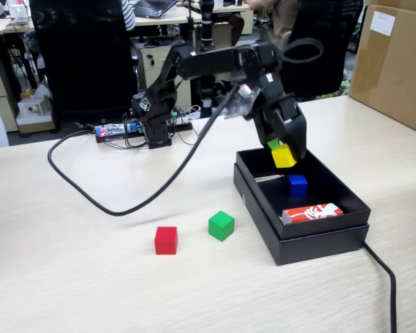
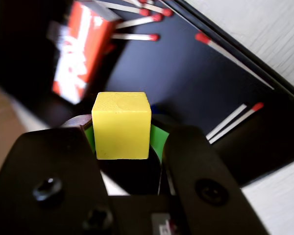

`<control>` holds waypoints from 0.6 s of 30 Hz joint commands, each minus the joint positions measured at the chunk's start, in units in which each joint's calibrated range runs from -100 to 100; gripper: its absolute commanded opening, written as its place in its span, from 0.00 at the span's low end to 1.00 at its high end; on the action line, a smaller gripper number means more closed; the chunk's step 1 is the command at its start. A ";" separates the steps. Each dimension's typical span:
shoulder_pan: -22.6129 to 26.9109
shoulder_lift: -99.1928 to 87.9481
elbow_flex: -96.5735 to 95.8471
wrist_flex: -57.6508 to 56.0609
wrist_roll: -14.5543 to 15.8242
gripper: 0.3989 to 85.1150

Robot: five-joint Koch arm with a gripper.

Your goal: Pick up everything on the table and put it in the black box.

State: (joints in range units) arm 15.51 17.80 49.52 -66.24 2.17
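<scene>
A Koch arm's gripper (image 1: 286, 154) hangs over the black box (image 1: 347, 239), clamped on the yellow cube (image 2: 121, 125); release looks the next call. The blue cube (image 1: 297, 185) lies inside beside a red-and-white matchbox (image 1: 312, 212). Red cube (image 1: 166, 240) and green cube (image 1: 221, 225) wait on the table (image 1: 69, 263). The wrist view blurs the matchbox's print.

Beyond the near tabletop we see an office. A black chair (image 1: 83, 59) stands at the far edge on the left of the fixed view, a second dark chair (image 1: 322, 48) further right. Behind them sit pale desks (image 1: 159, 21) with a laptop (image 1: 152, 7). A big brown carton (image 1: 395, 66) rises at the right. The light is soft and even.
</scene>
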 commanded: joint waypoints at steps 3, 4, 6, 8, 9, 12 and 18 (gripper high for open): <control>-0.49 5.78 5.51 0.02 -0.24 0.11; -0.54 5.78 4.70 0.02 -0.49 0.24; -0.54 5.44 4.15 -0.07 -0.54 0.32; -0.54 4.86 4.15 -0.07 -0.54 0.32; -0.54 4.17 4.06 -0.07 -0.54 0.33; -0.93 -2.71 0.16 -0.07 -0.54 0.48; -3.96 -22.45 -7.09 -0.07 -1.66 0.49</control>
State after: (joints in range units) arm 12.87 7.96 41.49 -66.24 2.12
